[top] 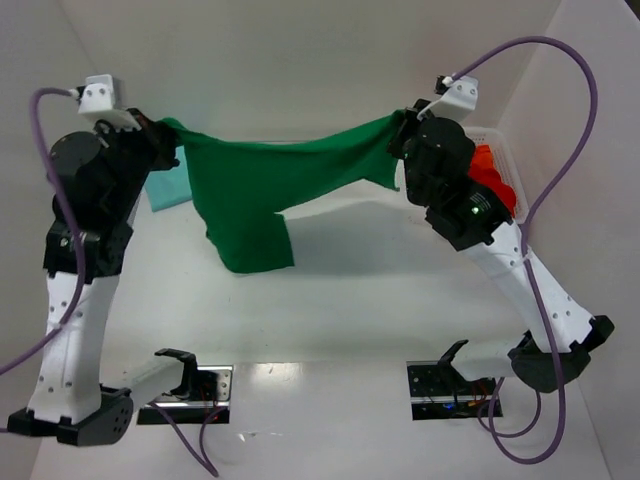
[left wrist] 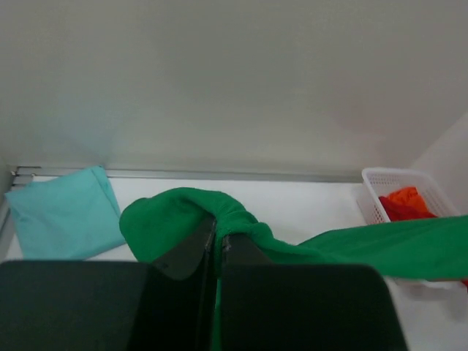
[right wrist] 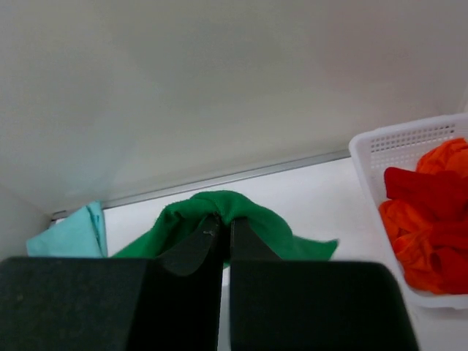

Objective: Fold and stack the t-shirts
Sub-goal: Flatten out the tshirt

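The dark green t-shirt (top: 265, 180) is a plain soft cloth in one solid colour. It hangs in the air above the far part of the white table (top: 380, 300), stretched between the two arms. Its long axis runs from left to right and sags a little in the middle. The bigger part of the cloth droops on the left half and points down toward the table — whether its lowest edge touches the surface I cannot tell.

The left gripper (left wrist: 217, 228) has its fingers pressed together on a bunched edge of the shirt. The right gripper (right wrist: 223, 223) pinches the opposite edge in the same way.

Behind the left end, a pale teal t-shirt (left wrist: 62, 212) lies folded flat on the table. At the right wall stands a white mesh basket (right wrist: 409, 139) with red t-shirts (right wrist: 428, 212) crumpled inside — in the top view the right arm partly covers it.
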{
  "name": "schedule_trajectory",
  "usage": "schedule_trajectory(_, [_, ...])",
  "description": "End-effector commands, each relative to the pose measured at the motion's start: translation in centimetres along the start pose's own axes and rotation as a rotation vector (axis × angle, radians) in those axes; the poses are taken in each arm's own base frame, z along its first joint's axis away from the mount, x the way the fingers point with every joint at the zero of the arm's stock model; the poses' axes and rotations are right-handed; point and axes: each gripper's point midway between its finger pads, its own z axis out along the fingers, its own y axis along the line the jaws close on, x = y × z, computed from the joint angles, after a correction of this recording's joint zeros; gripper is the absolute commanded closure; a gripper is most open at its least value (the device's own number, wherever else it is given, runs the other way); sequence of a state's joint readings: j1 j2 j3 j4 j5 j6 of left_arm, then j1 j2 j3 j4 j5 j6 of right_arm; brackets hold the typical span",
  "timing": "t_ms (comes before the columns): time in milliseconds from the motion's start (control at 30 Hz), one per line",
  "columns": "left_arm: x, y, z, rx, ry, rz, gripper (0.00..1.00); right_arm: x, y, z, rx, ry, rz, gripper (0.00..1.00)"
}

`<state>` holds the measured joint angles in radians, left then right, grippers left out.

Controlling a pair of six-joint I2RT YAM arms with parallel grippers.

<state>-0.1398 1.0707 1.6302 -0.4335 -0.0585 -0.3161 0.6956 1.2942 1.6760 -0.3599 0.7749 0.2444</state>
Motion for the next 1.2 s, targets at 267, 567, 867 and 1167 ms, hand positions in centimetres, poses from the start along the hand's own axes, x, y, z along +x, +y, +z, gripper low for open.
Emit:
schedule_trajectory(267, [-9.7,-1.1,-12.9,0.031,-0.334,-0.01,1.0,-10.6,-8.1,-10.6,-0.04,-0.194,0.196,1.0])
schedule_trajectory(567, [-2.1,0.1,-3.9,0.004,-0.116,0.002,1.0,-1.0,-7.1,-6.5,0.038,-0.032,0.091,1.0])
schedule_trajectory(867, [13.7,4.1,5.3,-0.104,0.21,-0.002,1.0,18.7,-9.2,1.1,0.176,0.275,0.062,1.0])
schedule_trajectory(1167, [29.2,7.6,11.5,-0.194,0.536,-0.015,1.0,29.8,-11.7,5.9,0.279,0.448,0.013,1.0])
